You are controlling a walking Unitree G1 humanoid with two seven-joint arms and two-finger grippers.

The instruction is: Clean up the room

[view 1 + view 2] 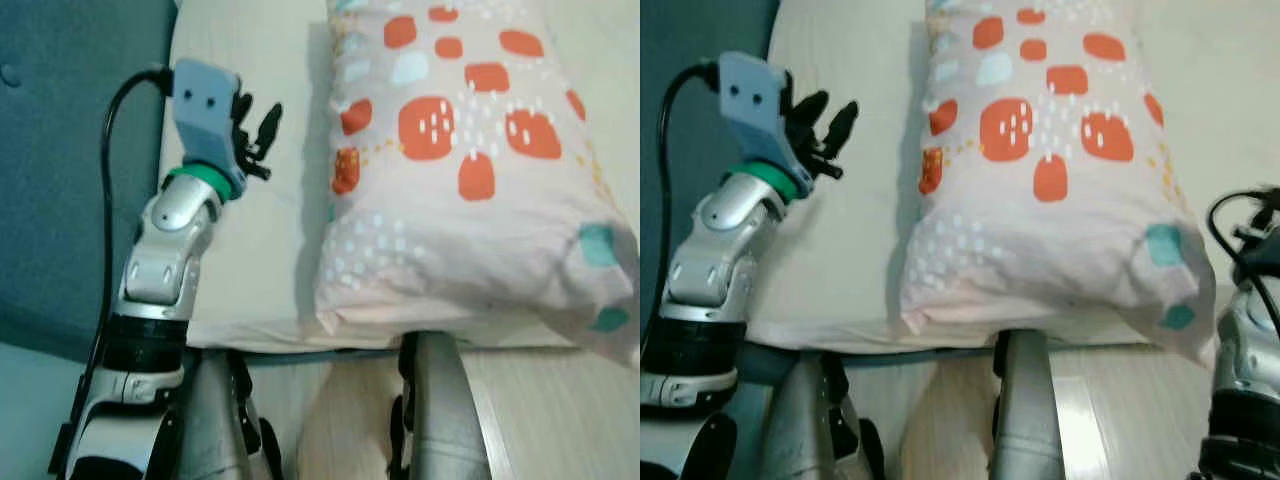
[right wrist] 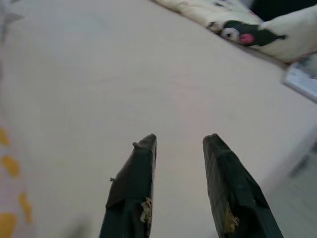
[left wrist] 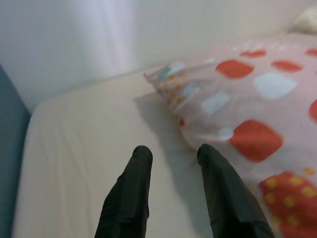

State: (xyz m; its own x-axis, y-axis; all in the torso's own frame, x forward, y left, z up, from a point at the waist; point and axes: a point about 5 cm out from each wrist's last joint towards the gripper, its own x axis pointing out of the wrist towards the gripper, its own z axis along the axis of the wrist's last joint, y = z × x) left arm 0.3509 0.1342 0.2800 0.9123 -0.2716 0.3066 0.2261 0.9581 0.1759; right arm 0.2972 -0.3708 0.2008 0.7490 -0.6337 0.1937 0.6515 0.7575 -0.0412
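1. Two hands are in use near one pillow (image 1: 450,170). The pillow lies lengthwise on the bed (image 1: 250,220), from 12 o'clock down to the bed's near edge at 6 o'clock in the head views, with one corner sagging over that edge at 4 o'clock.

2. The left hand (image 1: 258,135) is raised over the bare sheet at 10 o'clock, just beside the pillow's left flank but apart from it. Its fingers (image 3: 131,198) are spread with nothing between them. Judgement: it is moving above the sheet, not set to close on the pillow.

3. The right hand (image 2: 178,148) points across open sheet, fingers apart and holding nothing. The right arm (image 1: 1245,300) sits at 4 o'clock beside the overhanging corner. Judgement: it is moving too, not set for a two-handed lift.

4. Judgement: the pillow is soft and will fold when raised from one side; the sagging corner may slide off the bed.

5. A dark blue upholstered surface (image 1: 70,150) borders the bed at 9 o'clock. A second cushion with a black cartoon figure (image 2: 242,34) lies far across the bed.

6. No brand, label or legible writing can be read on any item. The pillow carries orange blocks, pale blue patches and small dots.
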